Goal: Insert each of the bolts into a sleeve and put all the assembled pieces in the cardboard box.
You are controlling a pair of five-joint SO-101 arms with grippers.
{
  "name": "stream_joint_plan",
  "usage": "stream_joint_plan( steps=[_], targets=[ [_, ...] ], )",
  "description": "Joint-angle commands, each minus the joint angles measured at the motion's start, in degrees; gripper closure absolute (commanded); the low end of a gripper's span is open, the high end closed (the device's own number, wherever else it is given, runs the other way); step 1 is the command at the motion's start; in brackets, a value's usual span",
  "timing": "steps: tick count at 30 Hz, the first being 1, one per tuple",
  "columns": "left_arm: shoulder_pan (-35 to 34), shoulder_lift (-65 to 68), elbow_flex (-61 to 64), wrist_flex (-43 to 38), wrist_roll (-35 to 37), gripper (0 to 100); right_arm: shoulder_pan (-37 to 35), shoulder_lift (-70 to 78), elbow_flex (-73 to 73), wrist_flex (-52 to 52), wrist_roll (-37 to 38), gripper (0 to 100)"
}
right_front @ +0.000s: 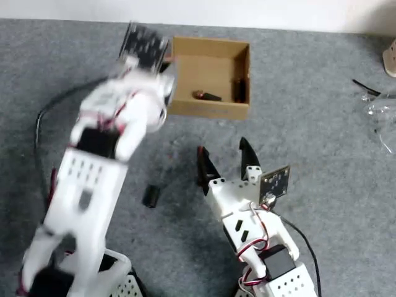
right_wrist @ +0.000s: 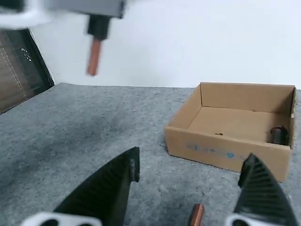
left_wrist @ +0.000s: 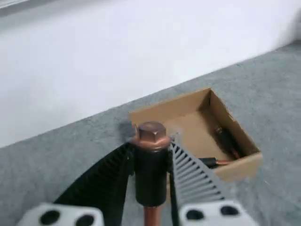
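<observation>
Copper-coloured, with a hexagonal head, a bolt (left_wrist: 151, 134) sits pushed through a black sleeve (left_wrist: 151, 179), its bare shaft poking out of the sleeve's far end. The left gripper (left_wrist: 150, 150) is clamped narrowly on this sleeve, one ribbed finger pressing each side, and holds the piece upright in the air. In the right wrist view the same piece (right_wrist: 95, 44) hangs high above the grey felt table cover (right_front: 322, 124).

Just beyond the left gripper and below it lies the cardboard box (left_wrist: 178, 106), open at the top. Two assembled pieces lie on the box floor, one (right_front: 206, 96) near the front wall and one (right_front: 240, 90) against the side wall farthest from the left gripper. From above, the left arm (right_front: 111, 124) ends at the box's far left corner.

The right gripper (right_front: 221, 146) is well above the felt with its fingers spread wide and nothing between the pads, pointing at the front wall of the box. A loose copper bolt (right_wrist: 196, 215) lies on the felt below its fingers. A loose black sleeve (right_front: 151, 196) lies on the felt to the side of the right gripper, between it and the left arm.
</observation>
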State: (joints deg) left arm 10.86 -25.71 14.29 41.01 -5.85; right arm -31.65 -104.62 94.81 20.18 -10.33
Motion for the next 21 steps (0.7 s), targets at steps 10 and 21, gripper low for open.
stream_joint_plan(
  steps=[10, 21],
  targets=[
    [5.1, 24.7, -24.9, 6.9, -0.6, 99, -0.5, -0.7, -0.3, -4.7, 1.1, 69.1],
    [10.8, 42.2, -32.5, -6.5, -0.3, 99, 2.1, -0.7, -0.4, -4.7, 1.1, 69.1]
  ],
)
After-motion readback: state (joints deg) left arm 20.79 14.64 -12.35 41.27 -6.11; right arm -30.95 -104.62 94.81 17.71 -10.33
